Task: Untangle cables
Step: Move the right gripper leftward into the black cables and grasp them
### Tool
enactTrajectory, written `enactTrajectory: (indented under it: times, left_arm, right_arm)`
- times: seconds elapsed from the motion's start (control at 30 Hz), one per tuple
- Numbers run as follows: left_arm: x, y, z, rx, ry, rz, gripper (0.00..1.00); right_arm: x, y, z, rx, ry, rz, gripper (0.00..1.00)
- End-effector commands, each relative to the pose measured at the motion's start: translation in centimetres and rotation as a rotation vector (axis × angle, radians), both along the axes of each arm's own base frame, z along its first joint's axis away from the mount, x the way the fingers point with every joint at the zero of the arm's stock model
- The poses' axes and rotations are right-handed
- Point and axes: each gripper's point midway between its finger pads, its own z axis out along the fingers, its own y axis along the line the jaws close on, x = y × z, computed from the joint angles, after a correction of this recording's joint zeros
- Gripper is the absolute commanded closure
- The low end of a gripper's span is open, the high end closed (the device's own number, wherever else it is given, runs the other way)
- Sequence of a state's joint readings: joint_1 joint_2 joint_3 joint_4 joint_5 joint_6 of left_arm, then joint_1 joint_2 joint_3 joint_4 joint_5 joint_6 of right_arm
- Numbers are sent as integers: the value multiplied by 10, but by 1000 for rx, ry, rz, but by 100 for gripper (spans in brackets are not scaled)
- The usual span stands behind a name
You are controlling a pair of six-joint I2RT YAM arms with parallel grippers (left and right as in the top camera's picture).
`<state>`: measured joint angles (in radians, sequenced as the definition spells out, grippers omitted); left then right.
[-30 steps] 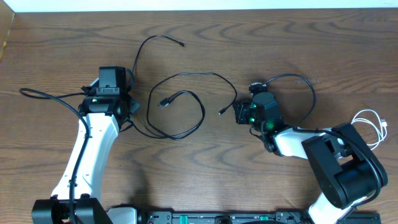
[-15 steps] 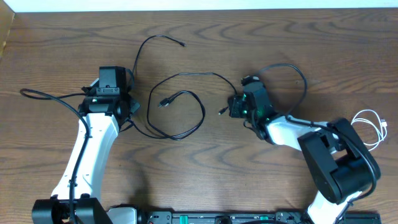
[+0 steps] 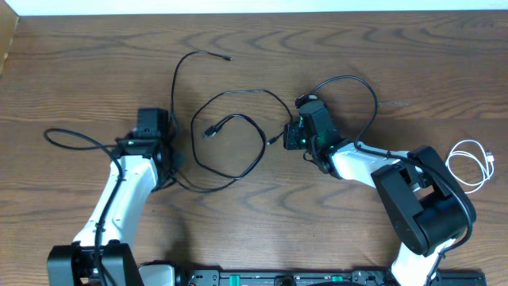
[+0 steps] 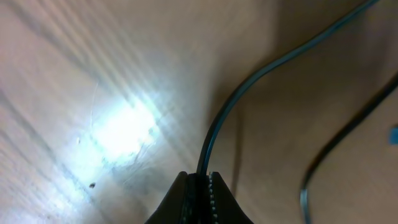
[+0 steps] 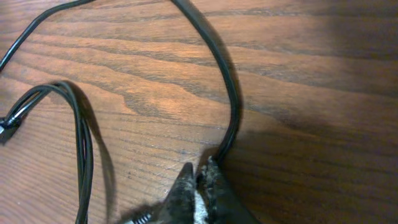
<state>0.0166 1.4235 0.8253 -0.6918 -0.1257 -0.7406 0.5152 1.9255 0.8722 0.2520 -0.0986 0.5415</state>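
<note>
Bench [image 3: 79, 63] carries black cables [image 3: 260, 147] looped at centre, between arms. Left claw [image 4: 200, 186] pinched closed on one black cable. Right claw [image 5: 200, 180] pinched closed on another. White cable [image 3: 464, 144] coiled far right, well apart.

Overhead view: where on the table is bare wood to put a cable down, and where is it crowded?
Bare: the near strip of table between left arm and right arm; the far right corner, beyond the white cable; the far left corner. Crowded: the middle, where black cables loop between both arms.
</note>
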Motion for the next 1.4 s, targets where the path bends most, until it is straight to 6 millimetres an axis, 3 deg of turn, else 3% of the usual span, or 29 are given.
enactTrajectory:
  times: [0.0,0.3,0.67,0.93,1.17,1.37]
  left_arm:
    - [-19,-7,-15,-44,50,16,92]
    - [-60,-24,-41,-139,176,7,92]
    - [-101,-37,-61,-212,290,13,92]
    - [-106,-49,-60,-278,308,0,93]
    - [-103,-47,-61,-270,295,-1,92]
    - [-96,-47,-61,-267,270,-49,92]
  right_arm:
    - [-26,-4,-40,-58,98,29,99]
    - [-39,26,-34,-51,55,118,99]
    - [-78,83,-26,-29,44,294,99]
    - [-107,118,-6,-105,187,443,99]
    - [-117,118,21,-223,267,551,99]
    - [-116,115,39,-316,210,705,93]
